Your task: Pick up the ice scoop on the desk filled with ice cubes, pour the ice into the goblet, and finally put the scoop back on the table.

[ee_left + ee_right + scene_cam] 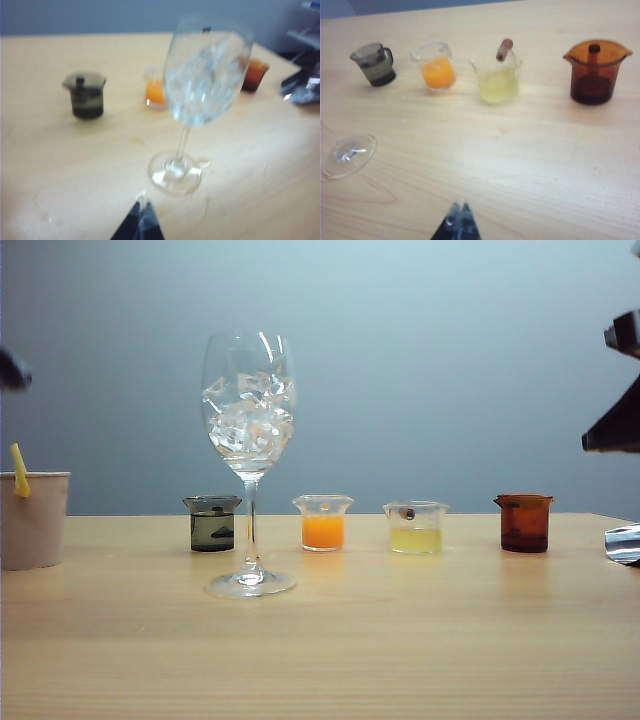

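Goblet (pixel 249 440) holding ice cubes (pixel 248 415), both claws (pixel 141 220) (pixel 459 220) apparently closed, raised.

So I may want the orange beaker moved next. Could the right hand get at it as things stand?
Probably yes. The right hand is shut and holds nothing, and bare table lies between it and the orange beaker; the goblet stands off to one side.

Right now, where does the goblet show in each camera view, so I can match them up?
Exterior view: goblet stands left of centre, ice cubes in its bowl.
Left wrist view: it fills the middle, bowl blurred, foot near the frame's lower part.
Right wrist view: only its round foot shows at the frame edge.
Shared landmark: the orange beaker.
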